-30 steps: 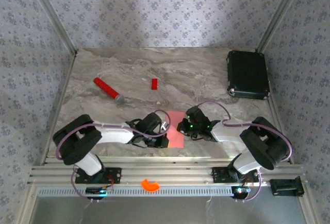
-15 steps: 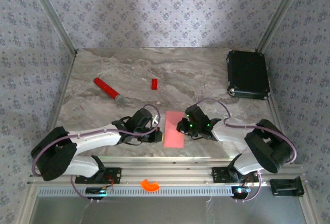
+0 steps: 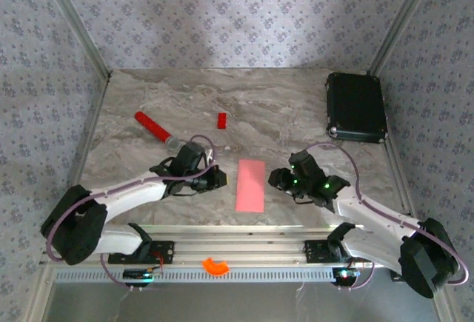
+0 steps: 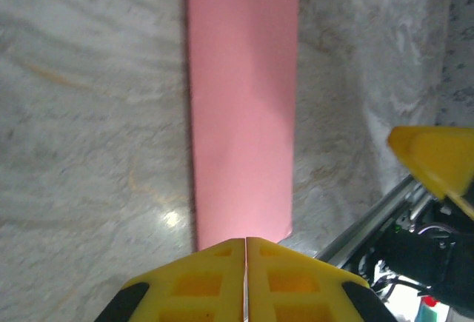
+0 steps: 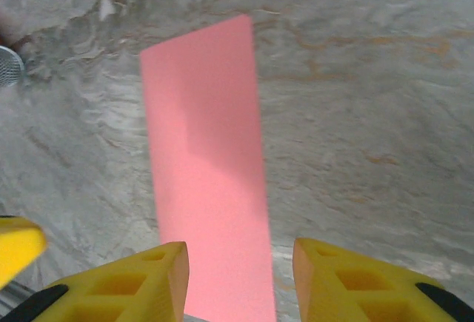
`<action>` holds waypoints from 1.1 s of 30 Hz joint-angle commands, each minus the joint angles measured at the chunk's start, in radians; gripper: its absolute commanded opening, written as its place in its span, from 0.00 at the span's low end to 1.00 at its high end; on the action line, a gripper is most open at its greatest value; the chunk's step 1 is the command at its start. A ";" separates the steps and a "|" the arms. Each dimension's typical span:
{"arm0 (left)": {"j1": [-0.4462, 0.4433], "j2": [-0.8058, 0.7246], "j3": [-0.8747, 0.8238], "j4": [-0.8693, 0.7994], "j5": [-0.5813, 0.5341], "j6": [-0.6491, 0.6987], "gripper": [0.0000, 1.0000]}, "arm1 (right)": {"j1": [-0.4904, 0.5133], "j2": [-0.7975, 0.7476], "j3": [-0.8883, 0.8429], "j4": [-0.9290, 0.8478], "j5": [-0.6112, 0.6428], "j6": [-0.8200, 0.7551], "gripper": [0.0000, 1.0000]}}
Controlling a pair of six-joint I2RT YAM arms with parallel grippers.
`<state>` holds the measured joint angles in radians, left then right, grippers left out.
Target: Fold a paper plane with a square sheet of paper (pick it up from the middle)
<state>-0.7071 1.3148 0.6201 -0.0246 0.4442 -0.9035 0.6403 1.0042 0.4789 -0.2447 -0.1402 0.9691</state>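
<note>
Square sheet of paper (image 3: 250, 184) is narrow folded strip, flat, long axis 12-to-6. Left gripper (image 4: 245, 242) at its 9 o'clock, fingers pressed together, empty, likely set as blunt tip for creasing. Right gripper (image 5: 241, 252) at 3 o'clock, jaws spread, off paper, probably ready for edge.

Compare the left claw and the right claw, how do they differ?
The left claw is shut, jaws pressed together; the right claw stands open. The left claw sits left of the pink paper, the right claw on its other side. Both are yellow and hold nothing.
</note>
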 commanded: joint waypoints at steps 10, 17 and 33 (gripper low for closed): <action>0.024 0.404 0.417 -0.082 0.105 0.094 0.10 | 0.045 0.092 0.041 -0.033 -0.103 -0.013 0.33; 0.025 0.544 0.483 -0.115 0.124 0.131 0.06 | 0.085 0.119 0.025 0.006 -0.105 0.057 0.29; 0.062 0.612 0.362 -0.063 0.087 0.160 0.04 | 0.183 0.270 0.035 0.077 -0.159 0.132 0.52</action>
<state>-0.6468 1.9240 1.0313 -0.0502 0.5579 -0.7666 0.8162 1.2491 0.4957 -0.1967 -0.2790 1.0676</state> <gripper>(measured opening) 0.045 0.514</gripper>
